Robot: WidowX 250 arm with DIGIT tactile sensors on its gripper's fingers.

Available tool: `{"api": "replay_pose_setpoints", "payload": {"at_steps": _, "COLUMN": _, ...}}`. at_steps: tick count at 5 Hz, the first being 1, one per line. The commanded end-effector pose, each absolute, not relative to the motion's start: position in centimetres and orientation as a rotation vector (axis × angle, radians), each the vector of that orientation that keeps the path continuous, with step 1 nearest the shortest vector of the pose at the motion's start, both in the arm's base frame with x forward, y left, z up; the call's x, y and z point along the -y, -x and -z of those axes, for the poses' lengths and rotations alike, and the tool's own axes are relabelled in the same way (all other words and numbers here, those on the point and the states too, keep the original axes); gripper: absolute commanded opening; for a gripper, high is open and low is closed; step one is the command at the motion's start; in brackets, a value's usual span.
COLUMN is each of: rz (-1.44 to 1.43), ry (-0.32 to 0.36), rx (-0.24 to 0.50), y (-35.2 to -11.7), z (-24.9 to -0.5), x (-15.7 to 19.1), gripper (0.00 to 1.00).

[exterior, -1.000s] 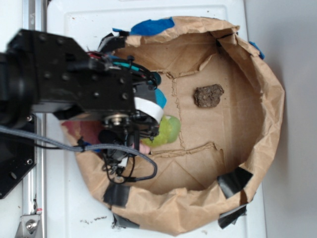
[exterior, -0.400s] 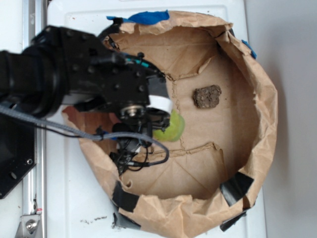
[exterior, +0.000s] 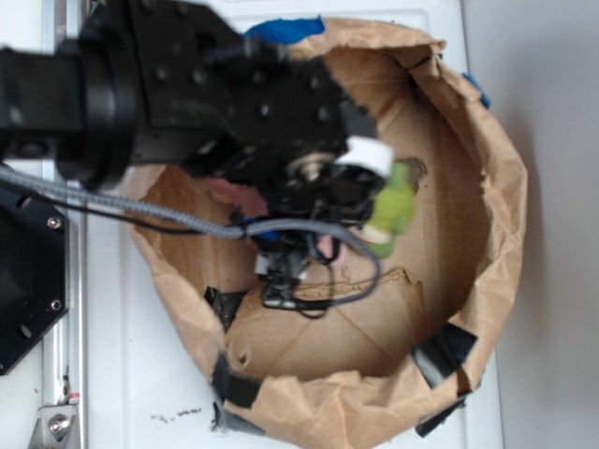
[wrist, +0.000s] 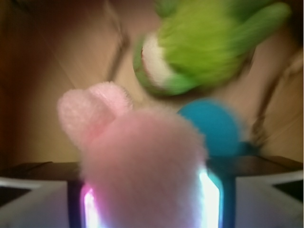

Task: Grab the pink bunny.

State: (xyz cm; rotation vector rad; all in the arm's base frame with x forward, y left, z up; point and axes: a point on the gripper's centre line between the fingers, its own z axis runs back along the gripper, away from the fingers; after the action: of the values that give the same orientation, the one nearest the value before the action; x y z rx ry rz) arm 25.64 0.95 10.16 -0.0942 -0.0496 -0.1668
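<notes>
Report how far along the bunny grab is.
Done: in the wrist view the pink bunny fills the space between the gripper's fingers, so the grasp looks closed on it. In hand: both views are motion-blurred, so the arm is moving above the paper-lined bin. The green plush and blue ball lie beyond. Left: only confirming the hold.

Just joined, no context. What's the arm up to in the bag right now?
The WidowX arm is over the brown paper bag. In the wrist view its gripper has the pink bunny filling the space between the fingers, so the grab looks made. A green plush and a blue ball lie just beyond it. Both views are motion-blurred. In the exterior view the arm hides most of the bag floor.
</notes>
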Motion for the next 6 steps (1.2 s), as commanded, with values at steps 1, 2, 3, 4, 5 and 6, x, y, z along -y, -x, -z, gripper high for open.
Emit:
{"api": "replay_pose_setpoints", "payload": {"at_steps": 1, "rz": 0.051, "ry": 0.096, "rx": 0.098, "y": -28.9, "z": -20.1, "x": 0.0, "gripper": 0.00}}
{"api": "replay_pose_setpoints", "payload": {"at_steps": 2, "rz": 0.071, "ry": 0.088, "rx": 0.104, "y": -28.3, "z": -20.8, "x": 1.8, "gripper": 0.00}}
{"api": "replay_pose_setpoints", "payload": {"at_steps": 3, "rz": 0.079, "ry": 0.094, "rx": 0.101, "y": -27.2, "z": -20.5, "x": 2.1, "gripper": 0.00}}
{"api": "replay_pose_setpoints", "payload": {"at_steps": 4, "rz": 0.078, "ry": 0.090, "rx": 0.089, "y": -26.3, "z": -18.9, "x": 1.9, "gripper": 0.00}}
{"api": "replay_pose_setpoints", "payload": {"at_steps": 5, "rz": 0.087, "ry": 0.075, "rx": 0.095, "y": -25.5, "z": -18.4, "x": 2.2, "gripper": 0.00}}
{"api": "replay_pose_setpoints", "payload": {"at_steps": 6, "rz": 0.080, "ry": 0.087, "rx": 0.107, "y": -24.6, "z": -18.7, "x": 2.4, "gripper": 0.00}}
